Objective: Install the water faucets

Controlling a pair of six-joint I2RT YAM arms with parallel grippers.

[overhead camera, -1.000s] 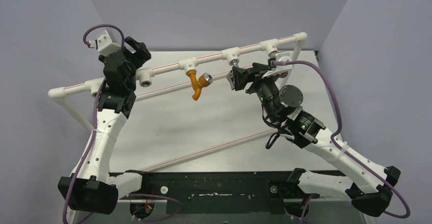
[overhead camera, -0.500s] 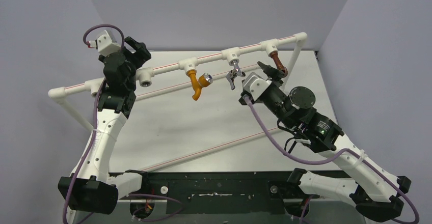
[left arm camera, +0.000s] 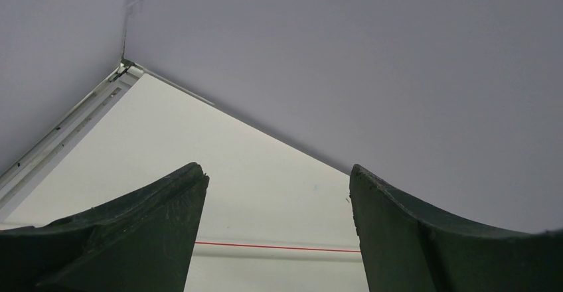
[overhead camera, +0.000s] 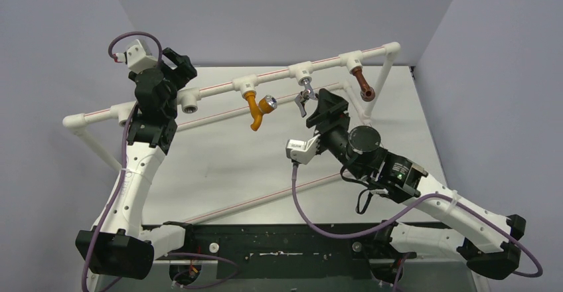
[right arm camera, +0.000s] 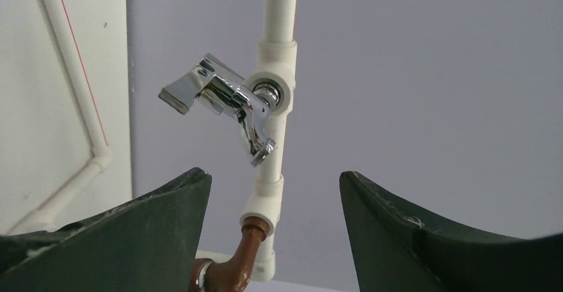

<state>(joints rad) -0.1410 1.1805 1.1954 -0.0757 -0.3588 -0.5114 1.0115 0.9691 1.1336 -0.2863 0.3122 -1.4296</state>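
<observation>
Above the worktop's [overhead camera: 219,166] far edge, the silver faucet [overhead camera: 305,97] hangs from the pipe's [overhead camera: 272,73] second fitting from the right, just ahead of the right tool [overhead camera: 326,103], spread and empty. The left tool [left arm camera: 277,170], also spread, stands well apart.

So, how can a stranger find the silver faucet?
Three faucets hang from the white pipe rail at the back; the silver faucet is the middle one. The orange faucet and brown faucet flank it; it alone is shiny metal with a lever.

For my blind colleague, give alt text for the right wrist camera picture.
A shiny silver faucet with a lever handle sits in a white pipe tee, framed between the dark fingers of the open right pincer; a brown faucet shows below.
</observation>
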